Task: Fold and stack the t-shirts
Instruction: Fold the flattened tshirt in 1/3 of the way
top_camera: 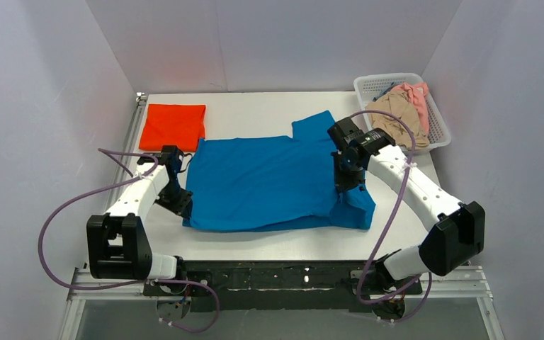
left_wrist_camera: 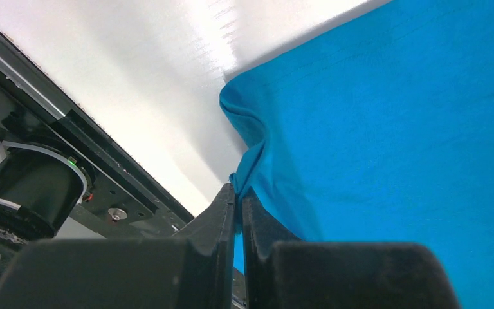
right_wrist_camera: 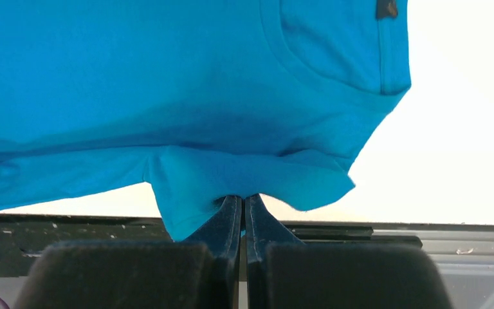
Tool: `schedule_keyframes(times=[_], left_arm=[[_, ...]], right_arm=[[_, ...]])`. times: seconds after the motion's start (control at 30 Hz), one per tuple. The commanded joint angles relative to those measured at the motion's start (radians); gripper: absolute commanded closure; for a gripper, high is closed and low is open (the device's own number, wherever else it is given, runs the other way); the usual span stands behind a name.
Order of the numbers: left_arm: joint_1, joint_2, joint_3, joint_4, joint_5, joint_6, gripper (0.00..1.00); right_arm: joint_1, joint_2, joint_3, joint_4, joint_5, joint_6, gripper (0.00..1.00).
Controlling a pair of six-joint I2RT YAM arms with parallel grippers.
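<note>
As seen from overhead, shows bright blue t-shirt (top_camera: pixel 255 180) spread flat across the middle of the worktop (top_camera: pixel 255 110). Folded orange-red t-shirt (top_camera: pixel 173 126) at the far left corner. White mesh basket (top_camera: pixel 368 85) at the far right corner, holding crumpled beige t-shirt (top_camera: pixel 397 117) and pink t-shirt (top_camera: pixel 416 95). Left gripper (top_camera: pixel 183 204) at the blue cloth's near left corner, right gripper (top_camera: pixel 345 185) at its right side.

From the left wrist: fingers (left_wrist_camera: pixel 219 219) closed tight on the blue hem.

From the right wrist: fingers (right_wrist_camera: pixel 228 222) pressed together on a blue fold by the near edge.
</note>
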Motion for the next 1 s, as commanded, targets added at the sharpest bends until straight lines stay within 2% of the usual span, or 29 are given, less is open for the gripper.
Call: schedule_keyframes(times=[0.0,0.2,0.4,0.43,0.47,0.5,0.57,0.6,0.63,0.67,0.7,0.73,0.77,0.8,0.83,0.87,0.9,0.93,0.97], left_arm=[[0.014,0.070,0.057,-0.159,-0.030,-0.011,1.00],[0.027,0.156,0.113,-0.159,-0.057,-0.005,1.00],[0.038,0.280,0.187,-0.156,-0.044,0.014,0.96],[0.063,0.301,0.203,-0.163,-0.041,0.016,0.90],[0.074,0.324,0.221,-0.167,-0.039,0.022,0.77],[0.080,0.341,0.250,-0.178,-0.037,0.024,0.70],[0.095,0.373,0.295,-0.202,-0.049,0.021,0.66],[0.111,0.386,0.324,-0.223,-0.050,0.020,0.63],[0.131,0.400,0.358,-0.255,-0.045,0.021,0.54],[0.152,0.411,0.388,-0.280,-0.019,0.036,0.36],[0.167,0.409,0.413,-0.305,0.005,0.054,0.24],[0.171,0.391,0.422,-0.311,0.004,0.063,0.14],[0.172,0.369,0.421,-0.299,0.006,0.085,0.04],[0.172,0.331,0.418,-0.294,0.008,0.104,0.02],[0.171,0.272,0.418,-0.322,-0.001,0.119,0.02],[0.171,0.216,0.390,-0.304,0.056,0.154,0.02],[0.158,0.182,0.354,-0.259,0.191,0.212,0.02],[0.125,0.171,0.316,-0.227,0.253,0.249,0.02],[0.078,0.169,0.285,-0.183,0.306,0.276,0.02]], right_arm=[[-0.049,0.074,0.097,0.031,-0.034,-0.068,0.99],[-0.095,0.184,0.181,0.050,-0.072,-0.102,0.99],[-0.133,0.369,0.288,0.035,-0.083,-0.144,0.99],[-0.144,0.402,0.314,0.029,-0.078,-0.144,0.99],[-0.156,0.436,0.341,0.026,-0.074,-0.146,0.99],[-0.173,0.473,0.372,0.023,-0.070,-0.146,0.98],[-0.205,0.556,0.477,0.017,-0.057,-0.137,0.93],[-0.221,0.605,0.537,-0.012,-0.043,-0.128,0.90],[-0.236,0.653,0.611,-0.053,-0.034,-0.122,0.82],[-0.248,0.695,0.671,-0.088,-0.022,-0.116,0.68],[-0.255,0.728,0.716,-0.115,-0.005,-0.115,0.47],[-0.258,0.736,0.741,-0.125,0.011,-0.112,0.32],[-0.259,0.726,0.750,-0.122,0.021,-0.112,0.25],[-0.259,0.694,0.730,-0.099,0.025,-0.109,0.22],[-0.259,0.603,0.640,-0.037,0.026,-0.099,0.18],[-0.257,0.486,0.491,0.042,-0.019,-0.107,0.17],[-0.246,0.345,0.270,0.164,-0.146,-0.143,0.16],[-0.229,0.226,0.081,0.294,-0.297,-0.158,0.16],[-0.214,0.134,-0.042,0.414,-0.418,-0.157,0.16]])
